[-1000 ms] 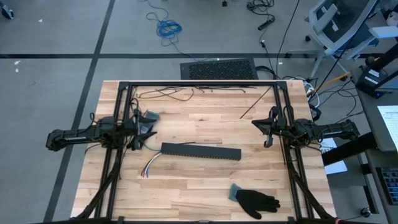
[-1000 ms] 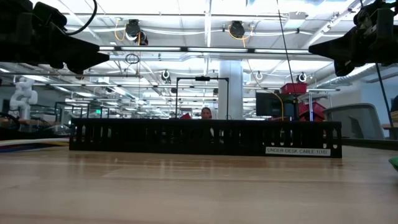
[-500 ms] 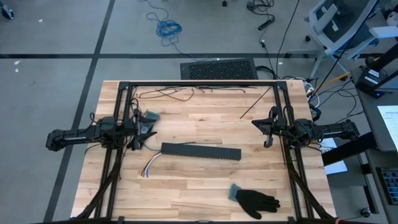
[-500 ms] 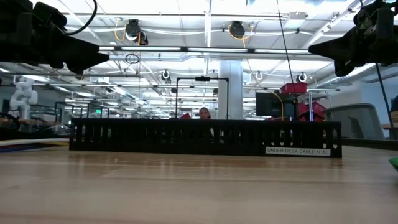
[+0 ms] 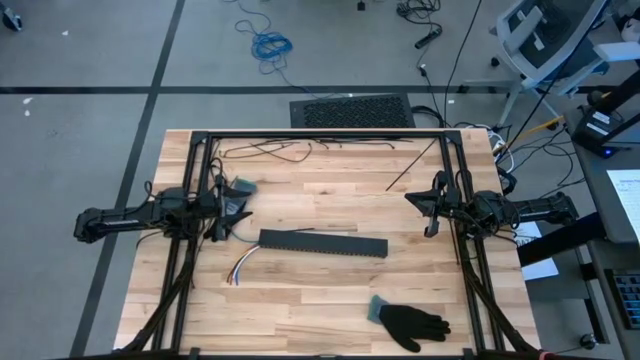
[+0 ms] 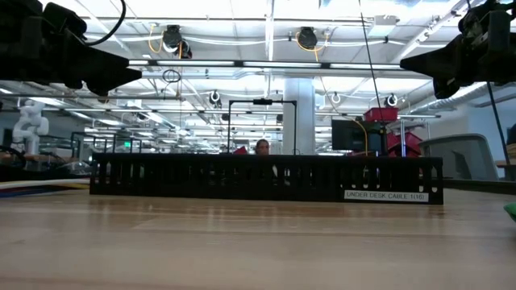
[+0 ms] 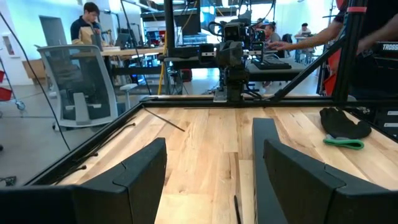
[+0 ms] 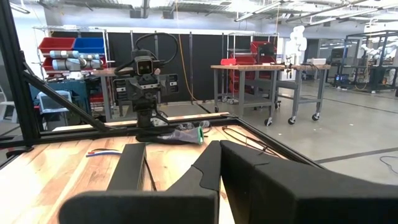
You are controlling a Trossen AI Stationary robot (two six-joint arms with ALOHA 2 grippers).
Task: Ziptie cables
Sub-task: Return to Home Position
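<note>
The cables [image 5: 239,268], a small bundle of white, orange and blue wires, lie flat on the wooden table just off the near left end of the black slotted strip [image 5: 323,244]. They also show in the right wrist view, cables [image 8: 102,152]. My left gripper [image 5: 240,212] hovers level at the table's left side, above and just on the far side of them, open [image 7: 211,180] with nothing between its fingers. At the right side my right gripper [image 5: 414,198] hovers level and is shut [image 8: 211,168] on nothing. The strip [image 6: 266,179] stands on its long edge.
A black glove with a green cuff [image 5: 410,321] lies near the front right. Another glove [image 5: 241,187] lies by the left gripper. Thin black strands [image 5: 270,150] run along the far edge. A black frame [image 5: 320,134] borders the table.
</note>
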